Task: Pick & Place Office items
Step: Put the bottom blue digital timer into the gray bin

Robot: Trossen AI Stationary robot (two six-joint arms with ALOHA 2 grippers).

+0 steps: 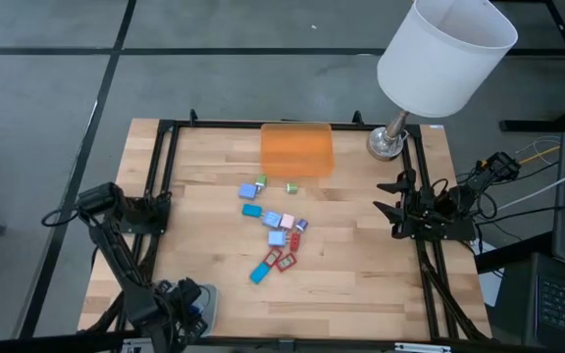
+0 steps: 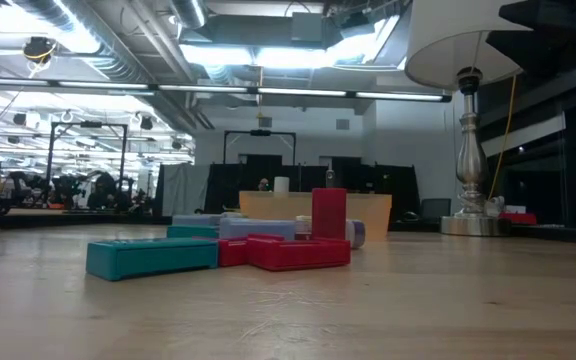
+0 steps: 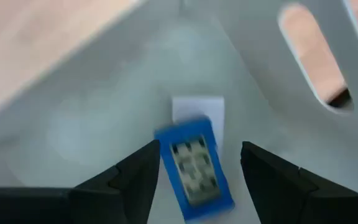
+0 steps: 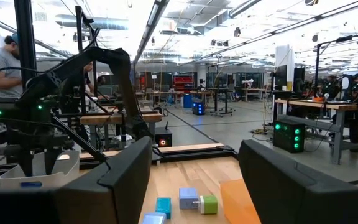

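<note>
Left tool [image 1: 186, 306] sits at roughly seven o'clock on the counter [image 1: 361, 275] in our high view, over the pale grey-green tray [image 1: 207, 304] at that corner, while the right tool [image 1: 392, 208] waits near three o'clock by the frame rail; most of the office items [image 1: 275, 229] lie scattered around the middle, and the orange tray [image 1: 297, 149] rests at twelve o'clock beside the lamp [image 1: 430, 59]. From the low view we see the right tool at the top right, and the cluster: a teal flat piece [image 2: 151, 256] nearest, red pieces [image 2: 298, 252] touching just behind it, one red block [image 2: 329, 214] standing upright, the orange tray behind. Through the left wrist view we see the left tool's fingers [image 3: 129, 180] parted, with a blue rectangle [image 3: 194, 167] between them but touching neither, lying tilted over a white piece [image 3: 197, 107] on the tray's floor; we judge it released. Through the right wrist view the right tool's fingers [image 4: 123, 177] stand apart and empty, with a blue block [image 4: 163, 206], a purple one [image 4: 188, 198] and a green one [image 4: 208, 204] ahead on the counter. The risk we see is that, if the left tool rises off-centre, a finger could clip the tilted blue rectangle and drag or flip it out of the tray; a careless reach into the tight pile could also scatter its neighbours.
</note>
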